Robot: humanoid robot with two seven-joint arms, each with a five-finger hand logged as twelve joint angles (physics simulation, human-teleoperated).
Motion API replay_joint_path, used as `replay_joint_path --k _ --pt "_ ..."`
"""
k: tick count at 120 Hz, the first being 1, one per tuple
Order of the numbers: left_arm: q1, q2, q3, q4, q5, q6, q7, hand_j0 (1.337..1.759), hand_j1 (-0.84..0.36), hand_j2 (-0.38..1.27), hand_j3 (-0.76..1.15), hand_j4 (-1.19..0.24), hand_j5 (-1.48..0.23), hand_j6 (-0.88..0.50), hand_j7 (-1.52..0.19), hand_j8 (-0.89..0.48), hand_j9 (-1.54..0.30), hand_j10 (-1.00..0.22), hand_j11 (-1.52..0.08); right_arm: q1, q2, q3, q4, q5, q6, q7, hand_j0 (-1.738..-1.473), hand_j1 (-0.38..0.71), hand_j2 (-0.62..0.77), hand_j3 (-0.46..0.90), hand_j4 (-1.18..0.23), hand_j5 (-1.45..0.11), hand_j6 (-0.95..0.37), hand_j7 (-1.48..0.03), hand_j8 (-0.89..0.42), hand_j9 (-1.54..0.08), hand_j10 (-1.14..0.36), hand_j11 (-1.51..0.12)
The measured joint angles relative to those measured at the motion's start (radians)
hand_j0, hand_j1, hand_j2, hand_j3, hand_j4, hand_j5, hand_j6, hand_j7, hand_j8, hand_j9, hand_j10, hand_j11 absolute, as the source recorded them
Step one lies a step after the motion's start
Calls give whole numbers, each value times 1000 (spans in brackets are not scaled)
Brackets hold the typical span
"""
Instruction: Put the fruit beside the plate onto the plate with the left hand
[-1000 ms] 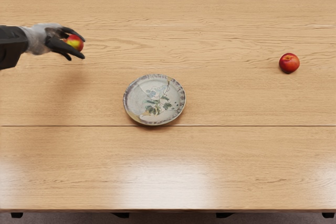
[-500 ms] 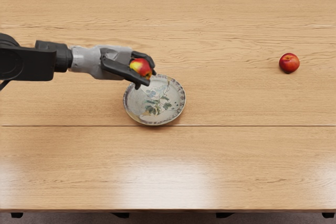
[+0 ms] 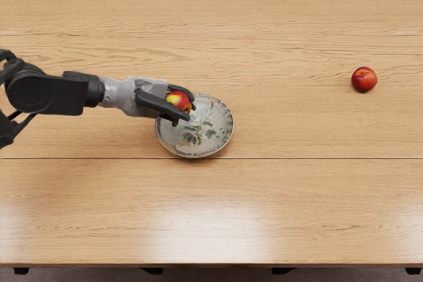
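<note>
I read the red-and-yellow fruit [image 3: 178, 100] as pinched in the left hand [image 3: 157, 98], directly over the upper-left rim of the plate [image 3: 227, 127]. I cannot tell whether the fruit touches the plate. The dark fingers [image 3: 165, 109] are curled around the fruit from the near and far sides. The left arm [image 3: 59, 92] reaches in level from the plate's left. The plate, glazed with a leaf pattern, lies flat on the wooden table [image 3: 277, 209]. A second red fruit [image 3: 364, 78] rests on the table well to the plate's right, slightly farther back.
</note>
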Motion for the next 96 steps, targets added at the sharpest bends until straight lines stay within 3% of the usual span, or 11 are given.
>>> replay_joint_path --k 20,45,66,96 --pt "4 -41 9 67 31 2 0 1621 -524 401 0 -495 -1166 -266 -1169 -409 -1209 -812 -1216 0 0 0 0 0 0 0 -1658 -322 -5 0 -22 -29 -22 -29 -22 -29 -22 -29" --pt "-9 -38 12 86 37 9 -1 1644 -157 186 0 -338 -617 -241 -620 -299 -636 -443 -639 0 0 0 0 0 0 0 -1658 -322 -5 0 -22 -29 -22 -29 -22 -29 -22 -29" --pt "-22 -38 12 87 37 10 -1 1652 44 93 0 -219 -360 -177 -361 -202 -367 -194 -369 0 0 0 0 0 0 0 -1658 -322 -5 0 -22 -29 -22 -29 -22 -29 -22 -29" --pt "-34 -34 11 85 36 8 -1 1656 161 44 0 -146 -213 -134 -213 -141 -215 -139 -215 0 0 0 0 0 0 0 -1658 -322 -5 0 -22 -29 -22 -29 -22 -29 -22 -29"
